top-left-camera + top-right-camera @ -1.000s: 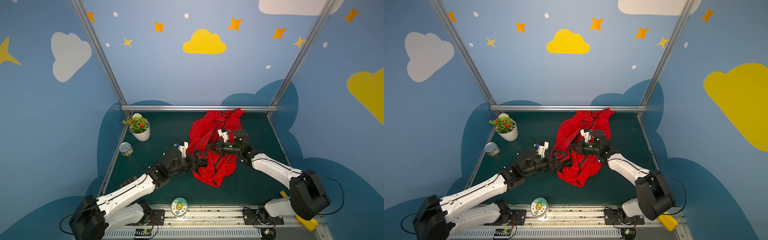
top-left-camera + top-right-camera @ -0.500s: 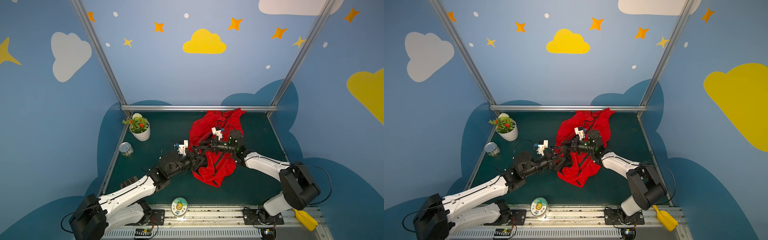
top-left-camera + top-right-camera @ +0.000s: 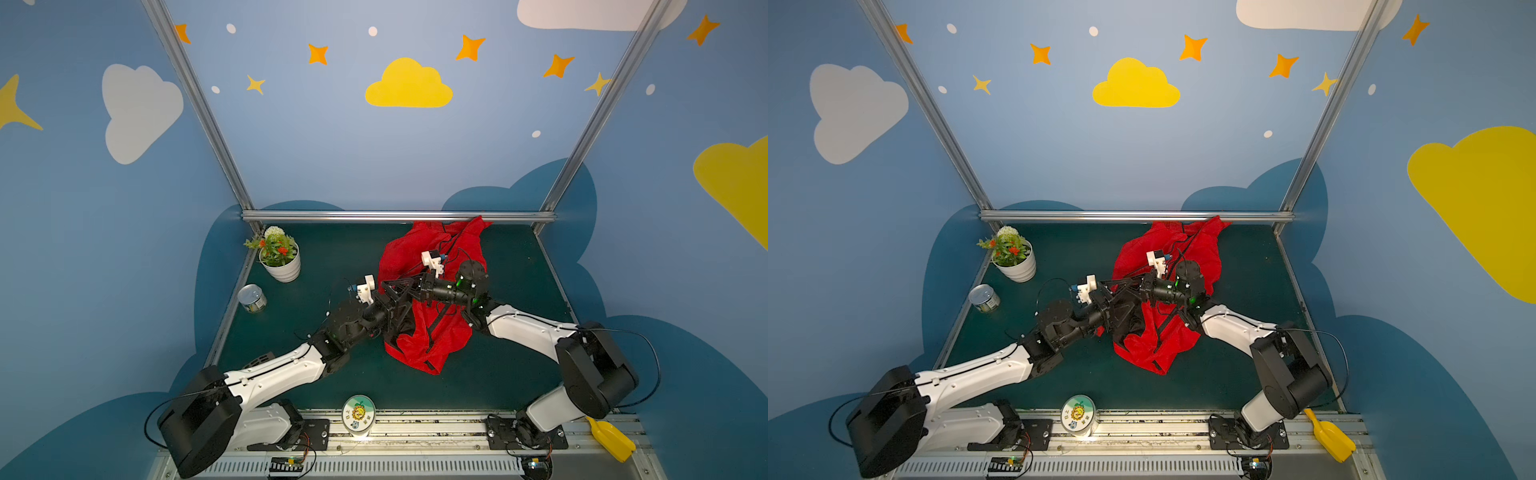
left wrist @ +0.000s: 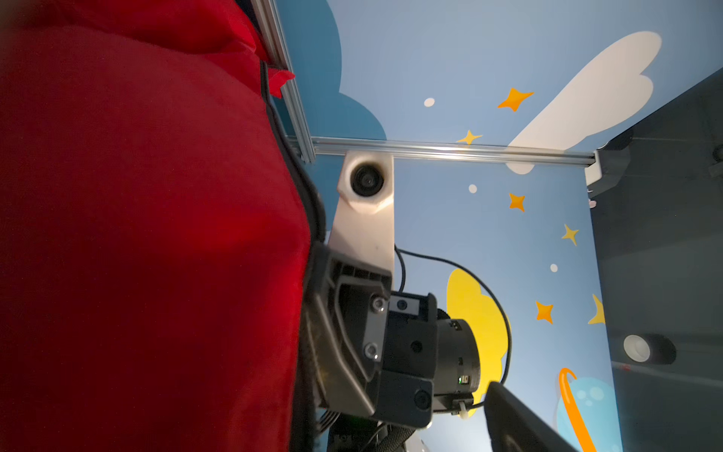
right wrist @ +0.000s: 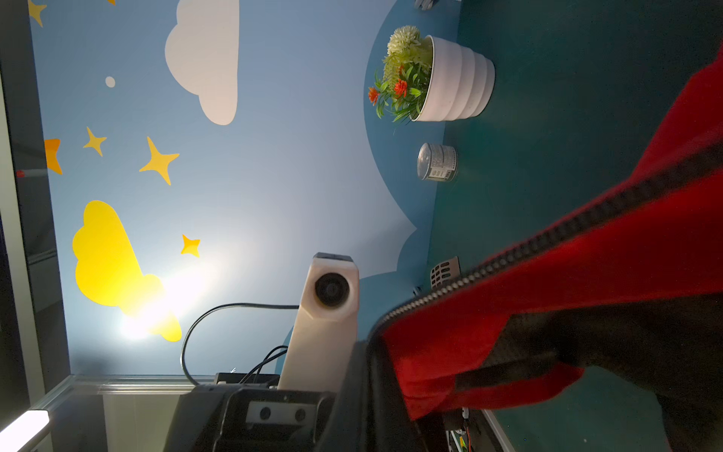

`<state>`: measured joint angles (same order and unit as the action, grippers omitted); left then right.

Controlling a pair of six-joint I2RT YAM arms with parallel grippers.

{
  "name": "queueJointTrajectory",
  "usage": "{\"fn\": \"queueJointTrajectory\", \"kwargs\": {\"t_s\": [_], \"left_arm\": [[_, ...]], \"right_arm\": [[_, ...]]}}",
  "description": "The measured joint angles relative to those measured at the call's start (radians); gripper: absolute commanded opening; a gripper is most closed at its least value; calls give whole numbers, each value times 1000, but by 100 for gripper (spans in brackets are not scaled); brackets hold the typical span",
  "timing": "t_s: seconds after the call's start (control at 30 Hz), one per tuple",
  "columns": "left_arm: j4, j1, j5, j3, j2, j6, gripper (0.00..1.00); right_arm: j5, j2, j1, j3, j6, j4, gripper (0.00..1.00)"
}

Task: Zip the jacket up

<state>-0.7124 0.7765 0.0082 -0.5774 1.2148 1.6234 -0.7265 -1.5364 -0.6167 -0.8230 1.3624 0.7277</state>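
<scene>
The red jacket lies crumpled on the green table, from its middle to the back rail. Both grippers meet over its left edge. My right gripper is shut on the jacket's black zipper edge, which runs taut away from it. My left gripper is open, its jaws spread wide around the right gripper's tip and the pinched edge. In the left wrist view red fabric hides one jaw. My right gripper's own tips are mostly hidden under fabric.
A white pot with a plant and a tin can stand at the table's left side. A round printed lid sits at the front edge and a yellow scoop at the front right. A metal rail bounds the back.
My right gripper has shifted left with the jacket edge, up to the left gripper, as its arm swung. The left gripper has hardly moved and stays open.
</scene>
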Motion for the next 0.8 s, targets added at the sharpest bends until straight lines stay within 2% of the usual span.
{"fn": "queueJointTrajectory", "kwargs": {"t_s": [0.27, 0.37, 0.5, 0.57, 0.67, 0.73, 0.8], "left_arm": [[-2, -59, -50, 43, -29, -3, 99], [-23, -68, -49, 50, -1, 1, 95], [-44, -69, -48, 64, 16, -1, 82], [-39, -69, -49, 65, 13, -11, 81], [-3, -69, -51, 65, -13, -31, 65], [21, -70, -54, 65, -34, -45, 50], [32, -70, -55, 65, -44, -48, 30]], "right_arm": [[16, 82, 13, 67, -7, -5, 0], [25, 113, 21, 95, -10, -10, 0], [30, 146, 35, 125, -16, -21, 0], [30, 161, 42, 135, -17, -28, 0], [30, 175, 56, 140, -19, -37, 0], [30, 182, 61, 140, -22, -39, 0], [29, 185, 66, 140, -25, -40, 0]]}}
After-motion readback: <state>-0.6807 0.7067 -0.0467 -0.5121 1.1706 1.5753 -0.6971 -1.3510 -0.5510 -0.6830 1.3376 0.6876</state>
